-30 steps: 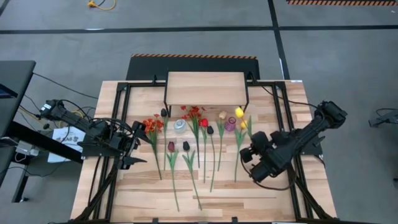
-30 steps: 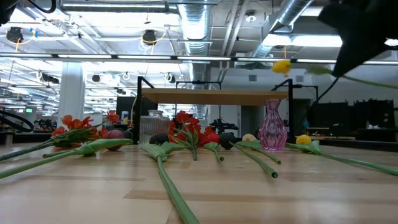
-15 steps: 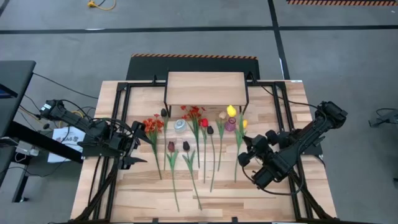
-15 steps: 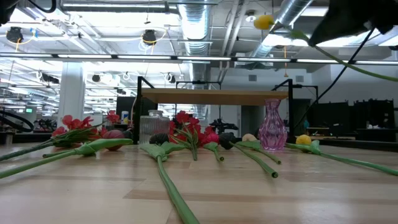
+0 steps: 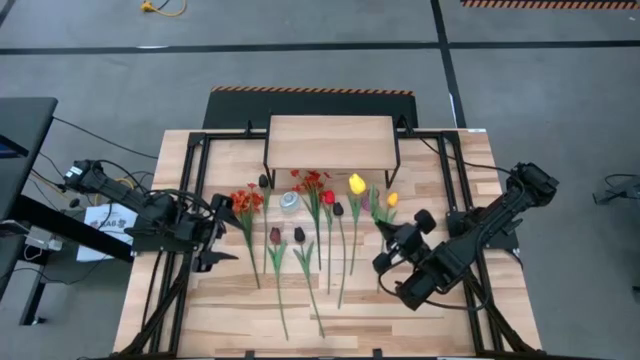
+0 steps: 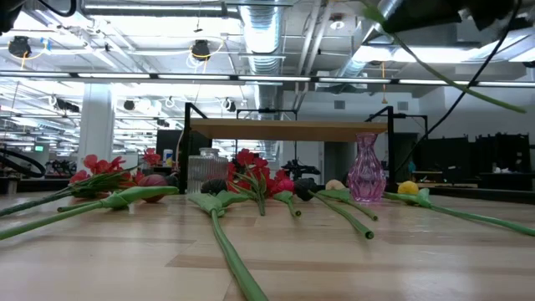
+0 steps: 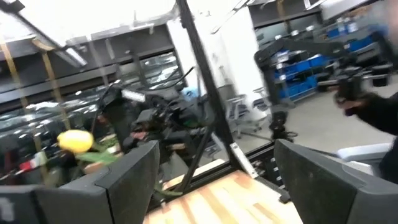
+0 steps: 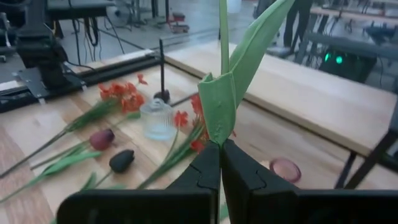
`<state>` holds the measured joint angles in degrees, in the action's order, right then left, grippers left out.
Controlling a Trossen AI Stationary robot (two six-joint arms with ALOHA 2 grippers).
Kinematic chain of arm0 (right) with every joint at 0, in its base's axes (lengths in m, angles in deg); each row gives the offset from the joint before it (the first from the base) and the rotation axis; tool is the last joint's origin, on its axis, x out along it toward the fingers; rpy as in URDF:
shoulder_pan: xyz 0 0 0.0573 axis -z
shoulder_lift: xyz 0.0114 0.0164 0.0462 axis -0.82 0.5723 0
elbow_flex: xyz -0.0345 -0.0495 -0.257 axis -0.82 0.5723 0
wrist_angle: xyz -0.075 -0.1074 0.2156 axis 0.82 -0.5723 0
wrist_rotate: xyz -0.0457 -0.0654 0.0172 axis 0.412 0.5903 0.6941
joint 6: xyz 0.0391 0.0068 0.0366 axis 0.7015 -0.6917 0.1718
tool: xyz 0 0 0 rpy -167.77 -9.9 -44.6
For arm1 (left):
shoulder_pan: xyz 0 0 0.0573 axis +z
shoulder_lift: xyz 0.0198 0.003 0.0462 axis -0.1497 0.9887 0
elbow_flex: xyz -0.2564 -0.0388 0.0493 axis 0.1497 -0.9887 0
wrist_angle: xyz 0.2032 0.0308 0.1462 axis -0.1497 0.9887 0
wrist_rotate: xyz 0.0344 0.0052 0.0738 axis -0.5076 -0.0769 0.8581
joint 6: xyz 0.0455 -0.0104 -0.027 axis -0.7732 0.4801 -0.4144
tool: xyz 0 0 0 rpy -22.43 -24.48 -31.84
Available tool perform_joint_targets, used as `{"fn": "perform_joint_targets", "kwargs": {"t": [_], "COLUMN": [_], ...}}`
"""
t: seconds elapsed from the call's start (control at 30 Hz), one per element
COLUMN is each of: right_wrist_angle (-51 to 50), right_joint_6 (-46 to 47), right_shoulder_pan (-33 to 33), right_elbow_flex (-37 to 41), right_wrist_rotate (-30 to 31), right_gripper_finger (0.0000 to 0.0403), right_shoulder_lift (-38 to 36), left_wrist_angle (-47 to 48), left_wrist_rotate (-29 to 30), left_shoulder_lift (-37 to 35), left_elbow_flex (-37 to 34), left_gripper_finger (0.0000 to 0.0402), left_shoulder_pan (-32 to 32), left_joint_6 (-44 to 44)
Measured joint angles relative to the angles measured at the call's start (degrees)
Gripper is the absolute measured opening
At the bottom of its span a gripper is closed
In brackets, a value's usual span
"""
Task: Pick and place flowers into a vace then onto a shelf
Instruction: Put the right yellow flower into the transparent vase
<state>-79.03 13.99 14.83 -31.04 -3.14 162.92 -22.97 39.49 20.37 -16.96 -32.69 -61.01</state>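
Note:
My right gripper (image 5: pixel 388 236) is shut on a yellow tulip (image 5: pixel 357 183) and holds it up over the table's right half. The stem slants up out of the fingers, and the blossom hangs above the pink vase (image 6: pixel 366 167). Several other flowers (image 5: pixel 300 235) lie flat on the slatted table, and another yellow tulip (image 5: pixel 392 199) lies beside the vase. The shelf (image 5: pixel 330 142) stands at the far edge. My left gripper (image 5: pixel 222 232) waits open at the table's left, fingers level and holding nothing. My right gripper pinches the yellow tulip's green stem (image 8: pixel 219 138) between its two fingers, just where a leaf (image 8: pixel 249 50) wraps the stem. The fingers lie across the stem. The tulip is lifted clear of the table, and its stem rises past the fingertips with the blossom uppermost.
A small clear glass vase (image 5: pixel 289 203) stands among the flowers, left of the pink one. Black frame rails (image 5: pixel 190 190) run along both sides of the table. Bare wood lies near the table's front edge (image 5: pixel 320 335).
My right gripper has turned at the wrist and shifted a little toward the table's left and upward, staying shut. The yellow tulip has swung with it: its blossom rose out of the low view's top and moved left, to above the pink vase.

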Motion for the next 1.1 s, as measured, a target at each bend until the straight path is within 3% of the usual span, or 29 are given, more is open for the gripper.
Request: {"fn": "perform_joint_targets", "kwargs": {"t": [0.27, 0.37, 0.5, 0.87, 1.1], "right_wrist_angle": [8.9, 12.8, 21.8, 57.4, 75.5], "right_joint_6": [-11.9, -17.6, -29.4, -66.7, -78.6], "right_shoulder_pan": [0.7, 1.2, 2.9, 11.7, 14.9], "right_elbow_flex": [0.0, 0.0, 0.0, 0.0, 3.8], "right_wrist_rotate": [3.4, 1.1, -6.0, -35.2, -46.0], "right_gripper_finger": [0.0, 0.0, 0.0, 0.0, 0.0], "right_shoulder_lift": [0.0, -0.7, -1.0, -0.6, -0.6], "left_wrist_angle": [-8.5, -9.7, -10.0, -11.4, -12.4], "left_wrist_rotate": [18.6, 20.9, 20.5, 21.3, 24.5], "left_shoulder_lift": [4.2, 5.3, 5.6, 5.6, 5.6], "left_elbow_flex": [0.0, 0.0, 0.0, 0.0, 0.0], "left_gripper_finger": [0.0309, 0.0309, 0.0309, 0.0309, 0.0309], "left_shoulder_pan": [0.0, 0.0, 0.0, 0.0, 0.0], "left_joint_6": [0.9, 0.9, 1.0, 1.3, 1.5]}}
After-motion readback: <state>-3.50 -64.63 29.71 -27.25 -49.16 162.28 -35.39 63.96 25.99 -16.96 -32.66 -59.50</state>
